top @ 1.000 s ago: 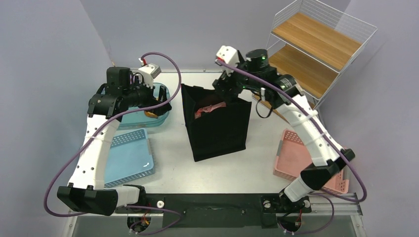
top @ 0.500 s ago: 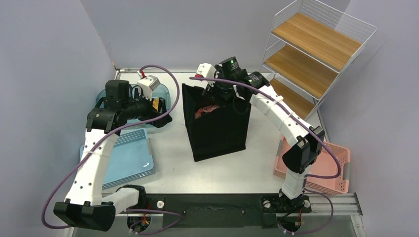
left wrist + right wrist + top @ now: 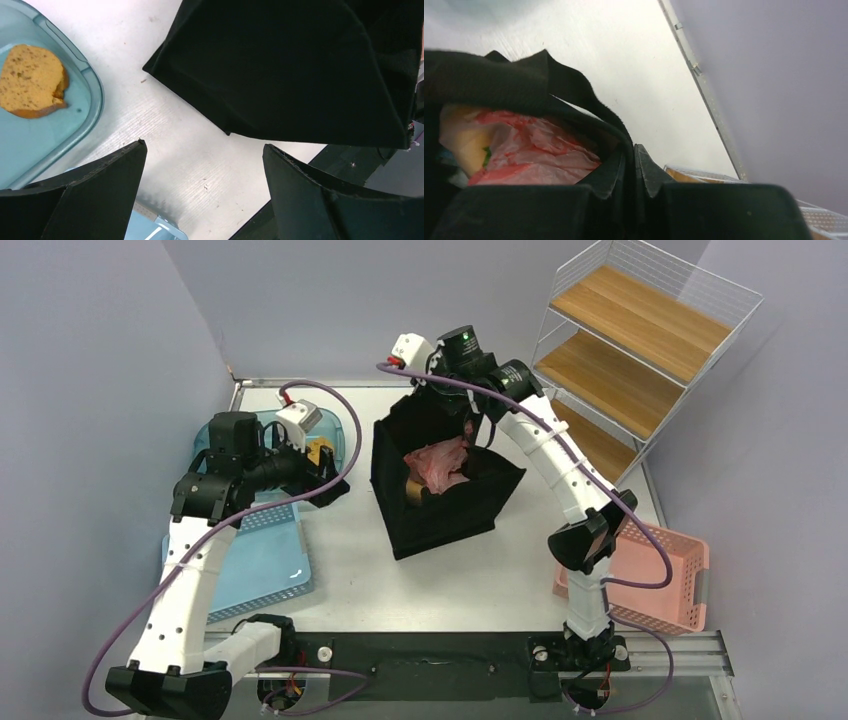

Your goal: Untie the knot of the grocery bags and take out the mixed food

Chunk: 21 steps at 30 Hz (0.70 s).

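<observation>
A stiff black tote stands mid-table, its mouth pulled wide. Inside lies a crinkly pink grocery bag, also in the right wrist view. I cannot make out the knot. The mixed food is mostly hidden; a yellowish shape shows through the pink plastic. My right gripper is shut on the tote's back rim, the black fabric pinched between its fingers. My left gripper hangs open over bare table left of the tote, holding nothing.
A teal tub holding an orange-brown spongy piece sits left of the tote. A blue slotted tray lies at the near left, a pink basket at the near right. A wire shelf with wooden boards stands at the back right.
My right arm swung in over the tote and its gripper shut on the back rim. The tote's mouth has opened wider, showing more pink bag. The left arm drew back slightly.
</observation>
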{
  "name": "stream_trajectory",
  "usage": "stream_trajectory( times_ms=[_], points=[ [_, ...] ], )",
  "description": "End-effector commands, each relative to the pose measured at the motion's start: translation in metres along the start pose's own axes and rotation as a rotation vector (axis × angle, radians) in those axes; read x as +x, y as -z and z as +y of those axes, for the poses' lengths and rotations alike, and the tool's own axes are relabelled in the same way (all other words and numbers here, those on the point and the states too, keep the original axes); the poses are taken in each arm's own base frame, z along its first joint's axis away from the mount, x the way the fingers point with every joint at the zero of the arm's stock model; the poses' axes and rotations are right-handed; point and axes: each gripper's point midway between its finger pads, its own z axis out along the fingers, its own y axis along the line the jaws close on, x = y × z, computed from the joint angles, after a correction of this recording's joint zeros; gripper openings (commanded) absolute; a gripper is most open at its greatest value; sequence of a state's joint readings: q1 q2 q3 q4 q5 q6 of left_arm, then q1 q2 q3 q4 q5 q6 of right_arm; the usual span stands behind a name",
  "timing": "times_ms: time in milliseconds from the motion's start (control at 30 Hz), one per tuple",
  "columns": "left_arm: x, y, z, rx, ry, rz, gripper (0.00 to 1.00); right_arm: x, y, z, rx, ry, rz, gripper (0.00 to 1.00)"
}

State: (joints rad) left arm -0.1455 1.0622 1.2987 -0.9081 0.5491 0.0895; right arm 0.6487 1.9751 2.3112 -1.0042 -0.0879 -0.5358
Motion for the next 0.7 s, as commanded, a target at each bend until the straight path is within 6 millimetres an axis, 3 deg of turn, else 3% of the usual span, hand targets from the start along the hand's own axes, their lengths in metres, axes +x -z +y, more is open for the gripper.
stream_trajectory(
  times_ms=[0, 33, 67, 100, 133, 167, 300, 333, 433, 467, 500, 533, 567, 600, 633, 667],
  points=[
    [-0.045, 0.016, -0.014, 0.039, -0.159, -0.156, 0.85, -0.079, 0.074, -0.059, 0.229, -0.129, -0.309, 0.0],
    [-0.048, 0.019, -0.018, 0.051, -0.183, -0.169, 0.85, -0.079, 0.075, -0.056, 0.222, -0.147, -0.312, 0.0],
    [-0.054, 0.023, -0.024, 0.077, -0.232, -0.189, 0.85, -0.086, 0.091, -0.054, 0.226, -0.153, -0.348, 0.0],
    [-0.057, 0.028, -0.03, 0.094, -0.261, -0.206, 0.85, -0.081, 0.087, -0.047, 0.208, -0.175, -0.335, 0.0],
    [-0.063, 0.034, -0.038, 0.127, -0.316, -0.233, 0.85, -0.084, 0.102, -0.046, 0.213, -0.189, -0.363, 0.0],
    [-0.068, 0.042, -0.045, 0.139, -0.355, -0.269, 0.85, -0.078, 0.105, -0.039, 0.198, -0.226, -0.356, 0.0],
    [-0.075, 0.058, -0.077, 0.242, -0.526, -0.377, 0.85, -0.032, 0.08, -0.006, 0.124, -0.28, -0.223, 0.0],
    [-0.072, 0.057, -0.081, 0.259, -0.555, -0.376, 0.84, -0.009, 0.064, 0.006, 0.104, -0.285, -0.151, 0.0],
    [-0.058, 0.047, -0.108, 0.359, -0.665, -0.325, 0.78, 0.015, 0.05, 0.02, 0.067, -0.337, -0.076, 0.0],
    [-0.056, 0.042, -0.109, 0.349, -0.674, -0.303, 0.73, 0.017, 0.05, 0.021, 0.058, -0.352, -0.068, 0.0],
    [-0.05, 0.037, -0.128, 0.413, -0.717, -0.289, 0.7, 0.017, 0.048, 0.021, 0.046, -0.381, -0.067, 0.0],
    [-0.05, 0.032, -0.131, 0.393, -0.744, -0.278, 0.64, 0.013, 0.051, 0.019, 0.042, -0.394, -0.08, 0.0],
    [-0.043, 0.027, -0.152, 0.454, -0.82, -0.272, 0.61, 0.011, 0.049, 0.02, 0.024, -0.417, -0.089, 0.0],
    [-0.047, 0.019, -0.15, 0.4, -0.853, -0.269, 0.56, 0.005, 0.052, 0.017, 0.02, -0.426, -0.106, 0.0],
    [-0.044, 0.016, -0.166, 0.425, -0.926, -0.28, 0.53, 0.002, 0.052, 0.018, 0.002, -0.44, -0.116, 0.0],
    [-0.056, 0.008, -0.163, 0.35, -0.956, -0.307, 0.48, -0.003, 0.056, 0.017, -0.001, -0.448, -0.132, 0.0]
  ],
)
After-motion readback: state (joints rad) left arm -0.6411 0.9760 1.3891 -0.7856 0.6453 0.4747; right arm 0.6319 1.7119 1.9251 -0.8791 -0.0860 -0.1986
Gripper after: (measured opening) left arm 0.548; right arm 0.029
